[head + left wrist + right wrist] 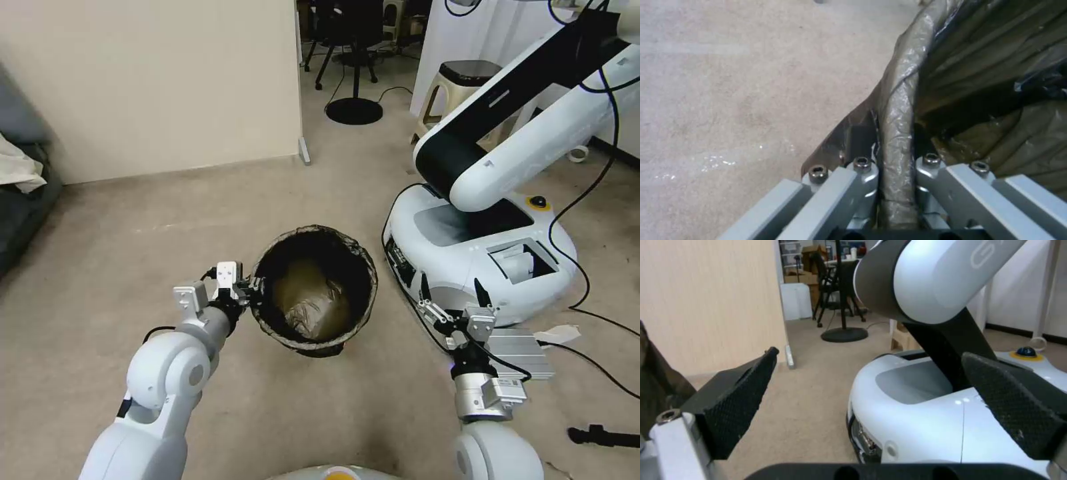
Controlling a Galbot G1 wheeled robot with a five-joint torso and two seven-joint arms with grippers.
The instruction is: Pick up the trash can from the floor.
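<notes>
The trash can, a small round bin lined with a dark crinkled bag, sits tilted toward me on the beige carpet floor. My left gripper is shut on the can's left rim. In the left wrist view the bag-wrapped rim runs between the two fingers, one outside and one inside the can. My right gripper hangs open to the right of the can, apart from it, and its black pads have nothing between them.
Another white robot's base with its raised arm stands close on the can's right. A metal box and black cables lie at the right. A beige wall lies ahead, with a stool and a round stand base behind.
</notes>
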